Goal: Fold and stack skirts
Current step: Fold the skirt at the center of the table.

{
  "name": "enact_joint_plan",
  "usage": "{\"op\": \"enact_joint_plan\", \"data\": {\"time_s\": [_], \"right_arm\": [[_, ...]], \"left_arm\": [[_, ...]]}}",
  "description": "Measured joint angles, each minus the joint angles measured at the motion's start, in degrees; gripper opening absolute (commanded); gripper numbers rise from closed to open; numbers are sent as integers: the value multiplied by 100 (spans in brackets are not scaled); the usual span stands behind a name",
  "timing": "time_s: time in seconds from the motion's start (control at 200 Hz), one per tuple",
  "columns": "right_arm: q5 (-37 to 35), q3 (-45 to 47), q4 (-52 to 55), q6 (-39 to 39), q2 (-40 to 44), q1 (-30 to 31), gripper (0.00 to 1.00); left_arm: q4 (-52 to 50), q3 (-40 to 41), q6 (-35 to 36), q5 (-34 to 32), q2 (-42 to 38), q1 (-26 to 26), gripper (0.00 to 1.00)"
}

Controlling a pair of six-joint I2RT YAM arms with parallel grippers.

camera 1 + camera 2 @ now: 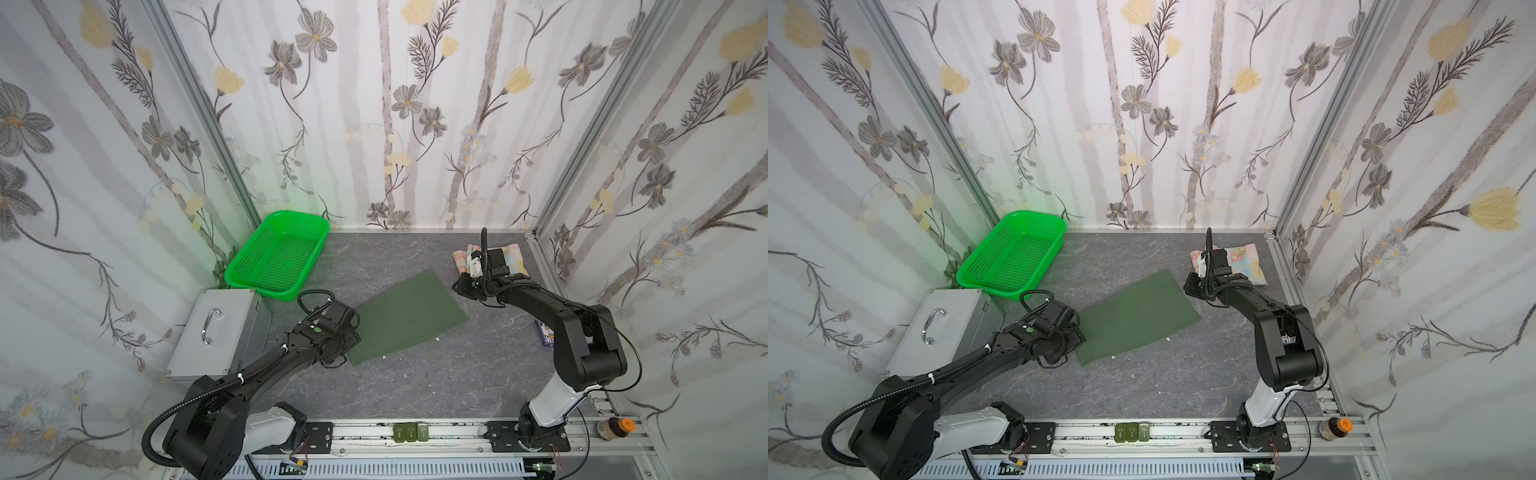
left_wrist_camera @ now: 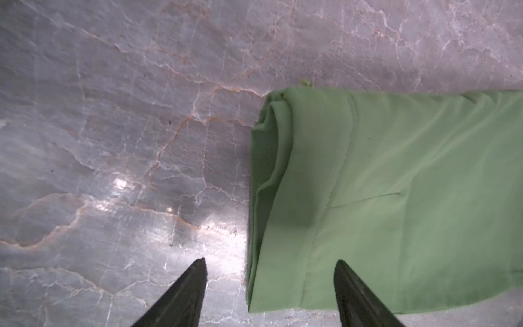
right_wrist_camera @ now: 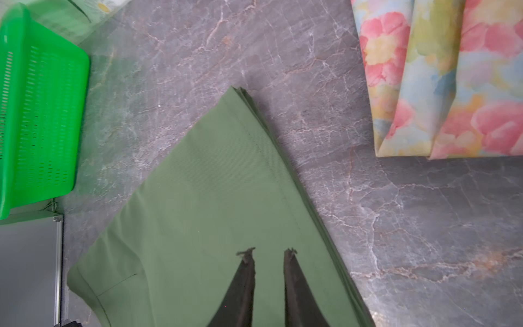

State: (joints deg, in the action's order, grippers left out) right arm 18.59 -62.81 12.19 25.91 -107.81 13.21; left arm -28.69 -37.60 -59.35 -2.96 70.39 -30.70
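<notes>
Marble tabletop (image 1: 415, 382): basket (image 1: 274, 257), case (image 1: 216, 332) (near green skirt (image 1: 409, 313))

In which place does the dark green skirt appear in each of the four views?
In a top view: dark green skirt, middle of the table.
In a top view: the same place.
Left wrist: its folded edge lies between the fingers.
Right wrist: under both fingers, between green basket and floral skirt.
Shared landmark: green basket, missing only in left wrist view.

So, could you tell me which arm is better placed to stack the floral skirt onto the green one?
Probably right. The right gripper, jaws slightly apart, hovers over the far end of the green skirt, near the floral skirt; the left gripper sits at the opposite end.
</notes>
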Motion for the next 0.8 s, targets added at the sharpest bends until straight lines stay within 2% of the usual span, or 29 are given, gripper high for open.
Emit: {"op": "enact_joint_plan", "data": {"time_s": [0.155,0.22,0.355,0.634,0.759,0.799], "right_arm": [[122,-87,-83,0,-326,-17,20],[162,-125,-138,2,-422,-31,19],[210,-177,-258,17,-529,-46,19],[214,-116,-295,-2,-697,-74,18],[208,26,-302,-2,-710,-81,18],[208,57,-304,-2,-713,-79,18]], "left_arm": [[328,118,227,-50,201,79,48],[472,190,313,-52,350,107,48],[796,238,531,-90,616,118,57],[1353,142,822,-302,1126,144,58],[1530,116,968,-404,1252,144,49],[1593,107,992,-435,1309,144,43]]}}
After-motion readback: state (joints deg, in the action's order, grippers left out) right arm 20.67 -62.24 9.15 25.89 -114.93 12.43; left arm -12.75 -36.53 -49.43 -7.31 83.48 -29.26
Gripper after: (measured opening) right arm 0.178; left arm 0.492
